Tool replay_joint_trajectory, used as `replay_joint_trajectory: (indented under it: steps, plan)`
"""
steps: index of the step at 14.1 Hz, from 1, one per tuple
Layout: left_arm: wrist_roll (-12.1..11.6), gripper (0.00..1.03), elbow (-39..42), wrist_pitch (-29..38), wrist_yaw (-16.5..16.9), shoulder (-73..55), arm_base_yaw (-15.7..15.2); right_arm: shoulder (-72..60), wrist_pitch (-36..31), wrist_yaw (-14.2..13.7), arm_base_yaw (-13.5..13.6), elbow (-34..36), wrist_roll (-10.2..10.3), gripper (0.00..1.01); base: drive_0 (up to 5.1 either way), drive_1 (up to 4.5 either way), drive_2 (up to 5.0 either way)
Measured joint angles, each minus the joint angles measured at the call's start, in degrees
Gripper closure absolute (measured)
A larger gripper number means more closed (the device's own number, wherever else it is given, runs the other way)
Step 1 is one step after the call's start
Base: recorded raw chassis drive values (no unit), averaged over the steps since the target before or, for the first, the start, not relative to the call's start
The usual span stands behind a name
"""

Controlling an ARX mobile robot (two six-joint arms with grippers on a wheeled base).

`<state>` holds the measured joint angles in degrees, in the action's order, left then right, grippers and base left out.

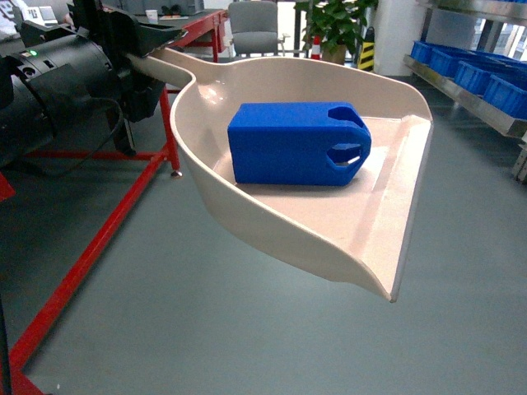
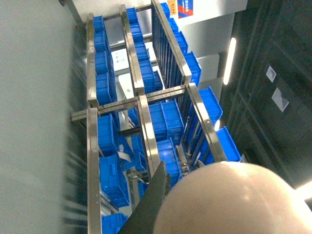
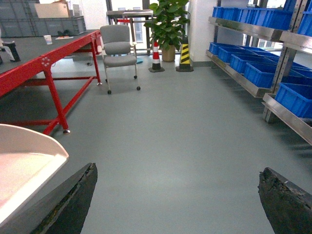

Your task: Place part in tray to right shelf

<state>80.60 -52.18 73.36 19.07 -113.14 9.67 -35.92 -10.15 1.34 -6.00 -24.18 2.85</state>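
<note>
The cream tray hangs in the air in the middle of the head view, with its lip toward the lower right. The blue part lies on its side inside it. My left gripper is shut on the tray's handle at the upper left. In the left wrist view the handle's rounded end fills the lower right beside one dark finger. My right gripper stands open and empty over the floor, with the tray's corner just to its left. The right shelf runs along the right.
Blue crates line the shelf's tiers. A red-framed table stands on the left. At the back are a grey chair, a potted plant and striped cones. Grey floor lies between table and shelf.
</note>
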Motion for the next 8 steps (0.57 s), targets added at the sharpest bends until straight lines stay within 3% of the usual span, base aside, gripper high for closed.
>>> replay_joint_trajectory:
  steps: [8]
  plan:
    - [0.02, 0.91, 0.02, -0.09, 0.07, 0.00, 0.00, -0.02, 0.24, 0.00, 0.00, 0.00, 0.00, 0.03, 0.0, 4.29, -4.4]
